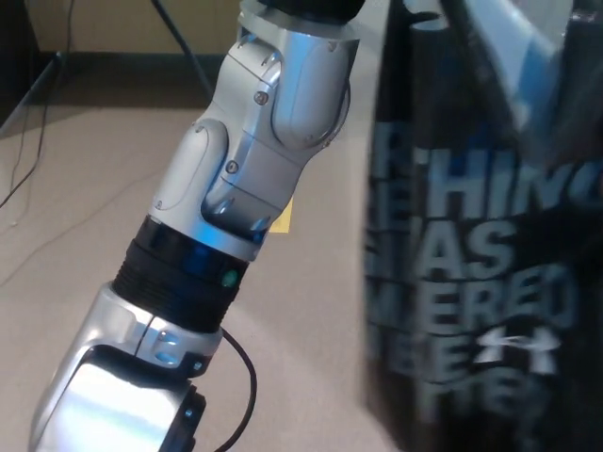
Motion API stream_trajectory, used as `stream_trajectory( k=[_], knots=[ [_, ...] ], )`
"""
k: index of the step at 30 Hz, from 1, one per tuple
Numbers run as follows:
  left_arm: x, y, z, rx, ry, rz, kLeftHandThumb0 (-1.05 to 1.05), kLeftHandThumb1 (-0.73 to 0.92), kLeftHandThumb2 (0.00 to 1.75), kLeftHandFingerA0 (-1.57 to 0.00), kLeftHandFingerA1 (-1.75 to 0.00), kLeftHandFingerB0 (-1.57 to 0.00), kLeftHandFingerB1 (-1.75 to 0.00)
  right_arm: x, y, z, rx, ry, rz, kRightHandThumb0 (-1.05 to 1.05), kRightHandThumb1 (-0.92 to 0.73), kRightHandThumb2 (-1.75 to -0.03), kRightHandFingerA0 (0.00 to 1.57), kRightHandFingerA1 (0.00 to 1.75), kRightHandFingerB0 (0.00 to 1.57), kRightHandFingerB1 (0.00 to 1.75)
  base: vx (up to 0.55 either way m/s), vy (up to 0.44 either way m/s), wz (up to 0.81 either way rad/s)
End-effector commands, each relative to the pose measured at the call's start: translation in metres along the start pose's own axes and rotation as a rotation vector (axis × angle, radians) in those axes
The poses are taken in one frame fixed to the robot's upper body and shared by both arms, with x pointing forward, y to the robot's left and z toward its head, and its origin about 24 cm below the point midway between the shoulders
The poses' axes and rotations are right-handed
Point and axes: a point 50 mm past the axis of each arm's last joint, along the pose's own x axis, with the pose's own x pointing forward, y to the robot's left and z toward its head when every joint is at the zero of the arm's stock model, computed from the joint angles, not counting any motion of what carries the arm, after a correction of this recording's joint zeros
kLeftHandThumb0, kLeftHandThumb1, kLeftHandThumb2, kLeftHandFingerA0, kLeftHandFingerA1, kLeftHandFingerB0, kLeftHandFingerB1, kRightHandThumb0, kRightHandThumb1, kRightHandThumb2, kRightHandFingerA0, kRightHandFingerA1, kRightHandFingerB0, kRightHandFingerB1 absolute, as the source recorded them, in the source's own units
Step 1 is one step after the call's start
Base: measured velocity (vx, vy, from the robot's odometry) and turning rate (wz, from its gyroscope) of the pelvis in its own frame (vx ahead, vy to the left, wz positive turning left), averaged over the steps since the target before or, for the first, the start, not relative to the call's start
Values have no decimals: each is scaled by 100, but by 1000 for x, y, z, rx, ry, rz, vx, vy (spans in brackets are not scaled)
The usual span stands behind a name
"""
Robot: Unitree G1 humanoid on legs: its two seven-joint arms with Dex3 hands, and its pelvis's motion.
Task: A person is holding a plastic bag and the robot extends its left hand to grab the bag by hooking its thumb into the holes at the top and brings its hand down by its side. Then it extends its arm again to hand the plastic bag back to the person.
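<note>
The blurred plastic bag (480,254) runs off the right edge, its lettering smeared

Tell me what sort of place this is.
Probably an indoor lab or office room, not a home. The floor is plain beige carpet, loose black cables trail across it, and a yellow note lies on it. Only the robot's left arm and a black plastic bag fill the rest.

Lighting: even, indoor. Glare: bright sheen on silver arm (268,122), lower left. Blur: black bag (480,245) at right motion-smeared, lettering soft.
</note>
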Motion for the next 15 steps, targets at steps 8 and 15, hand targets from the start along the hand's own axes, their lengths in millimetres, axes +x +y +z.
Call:
stream_trajectory(
  k=[8, 15],
  knots=[
    [-3, 4, -3, 30, 32, -3, -19, 78, 68, -92, -173, -66, -129, 1, -6, -1, -12, 9, -10, -28, -68, -60, 80, 73, 57, 43, 0, 0, 0],
    [-25, 3, -12, 43, 183, -301, -80, 46, 84, 0, -5, 0, -6, 1, -6, -1, -3, 11, -8, -29, -68, -60, 80, 77, 58, 43, 0, 0, 0]
  ],
)
